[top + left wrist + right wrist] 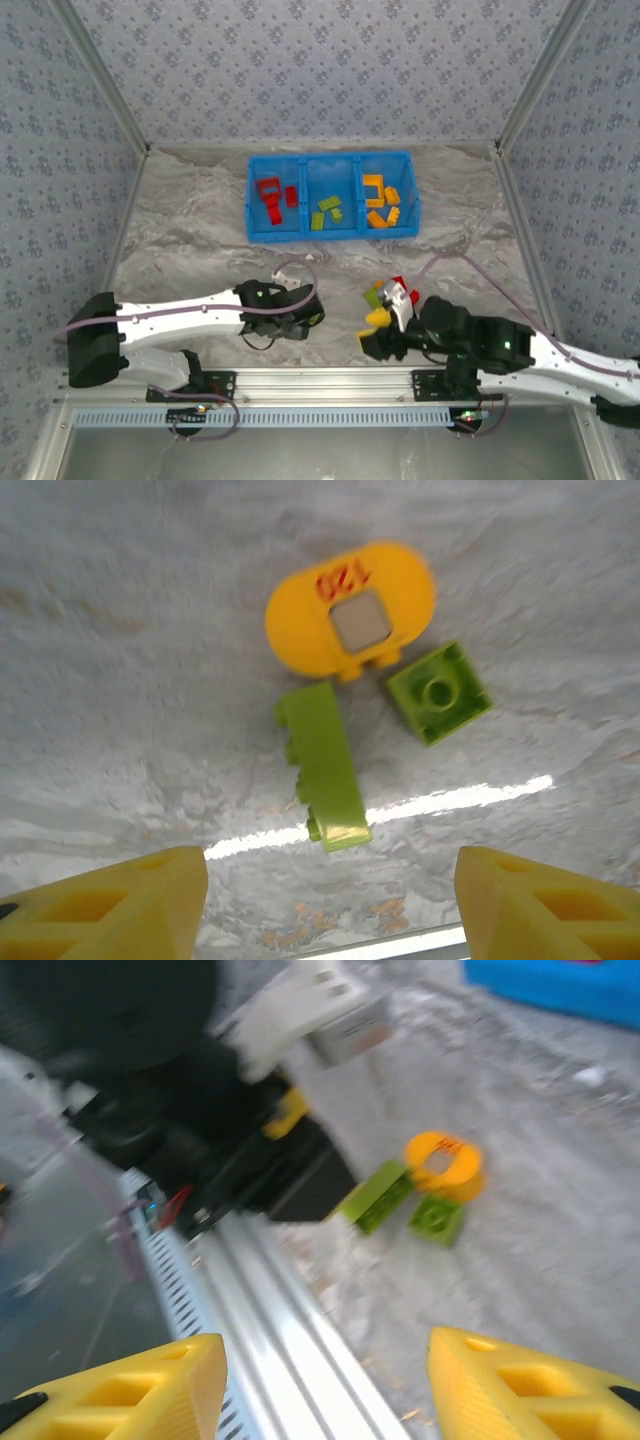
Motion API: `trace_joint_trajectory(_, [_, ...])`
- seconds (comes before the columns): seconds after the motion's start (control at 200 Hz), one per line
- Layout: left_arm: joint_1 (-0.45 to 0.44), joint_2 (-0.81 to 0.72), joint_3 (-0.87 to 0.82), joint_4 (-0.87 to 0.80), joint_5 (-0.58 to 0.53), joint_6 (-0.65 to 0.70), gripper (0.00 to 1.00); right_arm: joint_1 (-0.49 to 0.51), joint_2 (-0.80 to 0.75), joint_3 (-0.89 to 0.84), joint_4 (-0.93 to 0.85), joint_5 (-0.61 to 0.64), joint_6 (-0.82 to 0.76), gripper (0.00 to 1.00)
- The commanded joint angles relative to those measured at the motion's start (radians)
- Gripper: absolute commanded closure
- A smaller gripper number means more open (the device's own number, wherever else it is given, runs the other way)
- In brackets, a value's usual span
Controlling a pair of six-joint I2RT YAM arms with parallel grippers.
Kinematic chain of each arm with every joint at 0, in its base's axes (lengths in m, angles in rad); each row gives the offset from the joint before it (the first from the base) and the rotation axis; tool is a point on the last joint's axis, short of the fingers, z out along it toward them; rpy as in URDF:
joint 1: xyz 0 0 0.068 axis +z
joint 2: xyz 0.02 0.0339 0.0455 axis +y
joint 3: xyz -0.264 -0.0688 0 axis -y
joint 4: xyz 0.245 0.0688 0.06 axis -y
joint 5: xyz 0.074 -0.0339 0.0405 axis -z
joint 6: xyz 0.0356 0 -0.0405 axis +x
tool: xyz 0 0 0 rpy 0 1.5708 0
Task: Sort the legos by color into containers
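The blue bin [330, 236] stands at the back, with red legos [268, 190] in its left compartment, green ones [327, 211] in the middle and orange ones [381, 195] in the right. In the left wrist view an orange ring-shaped lego [350, 610], a small green square brick [438, 692] and a long green brick [322, 765] lie on the table just beyond my left gripper [330, 910], which is open and empty. My right gripper [325, 1390] is open too, high over the near rail, and faces the same orange ring [445, 1165] and green bricks [378, 1195].
A few loose red and green legos [385, 292] lie beside the right arm's wrist. The metal rail [330, 380] runs along the near edge. The left arm's black gripper body [200, 1150] sits close to the bricks. Patterned walls enclose the grey table [200, 230].
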Motion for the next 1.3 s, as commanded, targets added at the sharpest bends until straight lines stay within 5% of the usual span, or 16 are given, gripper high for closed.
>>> trace_joint_trajectory(0.0, [0.035, 0.036, -0.018, 0.080, 0.103, -0.048, 0.32, 0.132, -0.013, -0.016, -0.048, 0.191, 0.117, 0.42])
trace_joint_trajectory(0.37, [0.110, 0.100, -0.093, 0.189, 0.176, -0.049, 0.42, 0.200, 0.233, 0.041, 0.034, 0.267, 0.105, 0.42])
trace_joint_trajectory(0.81, [0.134, 0.165, -0.112, 0.246, 0.177, -0.030, 0.62, 0.203, 0.271, 0.063, 0.036, 0.312, 0.071, 0.43])
trace_joint_trajectory(1.054, [0.134, 0.029, -0.034, 0.013, 0.034, -0.028, 0.74, 0.176, 0.311, 0.135, 0.011, 0.351, 0.014, 0.45])
trace_joint_trajectory(1.294, [0.249, 0.061, 0.294, -0.141, 0.034, 0.183, 0.74, 0.024, 0.404, 0.313, 0.019, 0.427, -0.135, 0.45])
